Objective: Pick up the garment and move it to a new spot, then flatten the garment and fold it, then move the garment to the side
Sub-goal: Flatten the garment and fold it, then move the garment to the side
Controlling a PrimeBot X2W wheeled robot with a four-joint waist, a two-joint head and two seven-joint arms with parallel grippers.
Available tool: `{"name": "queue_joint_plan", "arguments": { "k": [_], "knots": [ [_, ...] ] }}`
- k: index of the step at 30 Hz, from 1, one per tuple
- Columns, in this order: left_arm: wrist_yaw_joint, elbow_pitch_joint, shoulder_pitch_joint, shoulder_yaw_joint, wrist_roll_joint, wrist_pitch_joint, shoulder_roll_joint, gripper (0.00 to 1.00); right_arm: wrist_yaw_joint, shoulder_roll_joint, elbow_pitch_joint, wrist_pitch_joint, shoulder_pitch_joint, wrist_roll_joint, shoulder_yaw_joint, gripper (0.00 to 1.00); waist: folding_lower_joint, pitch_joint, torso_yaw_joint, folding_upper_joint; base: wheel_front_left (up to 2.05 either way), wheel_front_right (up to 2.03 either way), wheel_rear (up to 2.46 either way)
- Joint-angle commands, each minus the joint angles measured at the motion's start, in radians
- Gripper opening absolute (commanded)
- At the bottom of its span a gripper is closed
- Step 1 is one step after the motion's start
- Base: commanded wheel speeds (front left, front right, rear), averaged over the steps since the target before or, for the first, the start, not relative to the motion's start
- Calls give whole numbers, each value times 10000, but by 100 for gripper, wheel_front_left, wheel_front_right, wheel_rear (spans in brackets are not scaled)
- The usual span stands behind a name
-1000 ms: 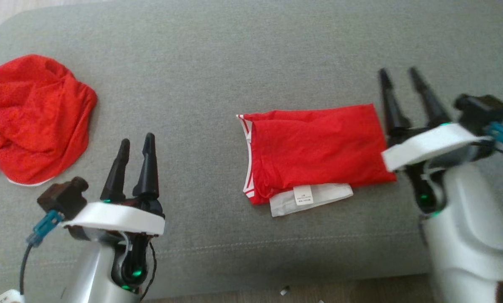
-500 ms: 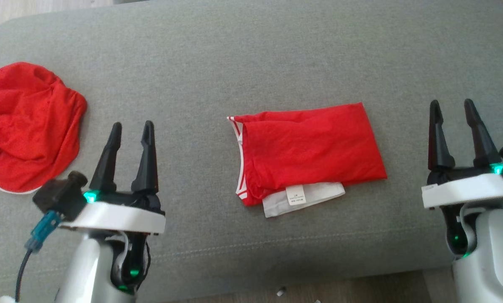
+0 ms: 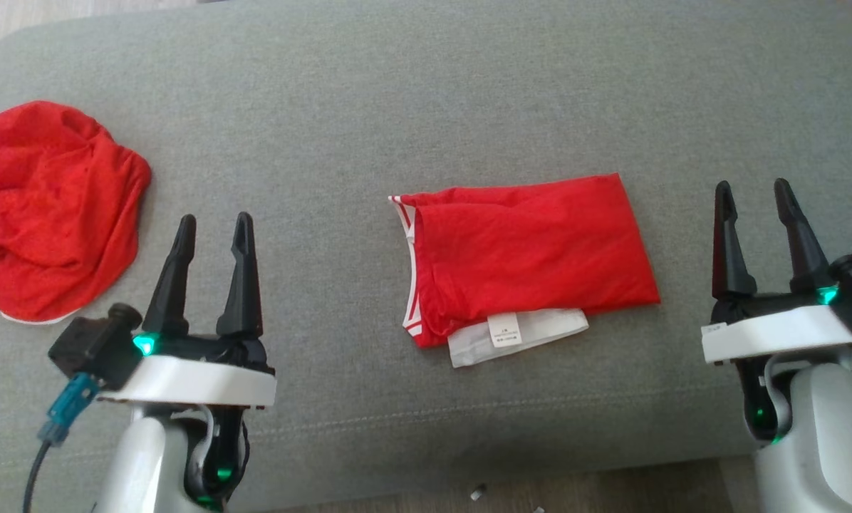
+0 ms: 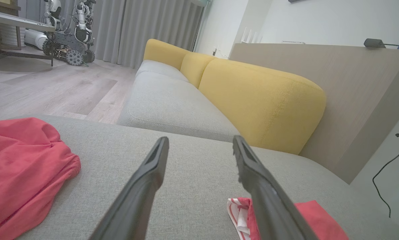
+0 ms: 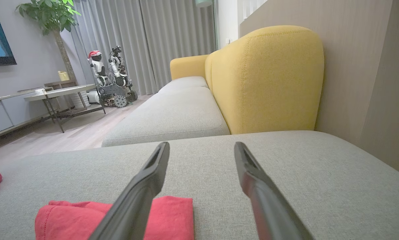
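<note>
Garment: folded red, perhaps shorts, flat between both finger pairs. Crumpled red cloth well left of left gripper. Left gripper spread wide, empty; right gripper likewise. Risk: pinching only the top layer, undoing the fold.

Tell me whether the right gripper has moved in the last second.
Yes. The right gripper has drawn back toward the robot and rightward, away from the right edge of the folded garment.
</note>
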Motion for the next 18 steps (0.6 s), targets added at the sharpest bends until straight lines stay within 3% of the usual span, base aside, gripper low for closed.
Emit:
{"name": "queue_joint_plan", "arguments": {
  "k": [1, 18],
  "knots": [
    [76, -362, -152, 320, 142, -78, 53, 100, 63, 17, -276, -123, -85, -101, 213, 100, 0, 1, 3, 0, 0, 0, 0],
    [112, -260, -515, 18, 69, -78, 53, 100, 63, 234, 934, 439, -746, 108, 530, 100, 0, 740, 215, 0, 0, 0, 0]
  ]
}}
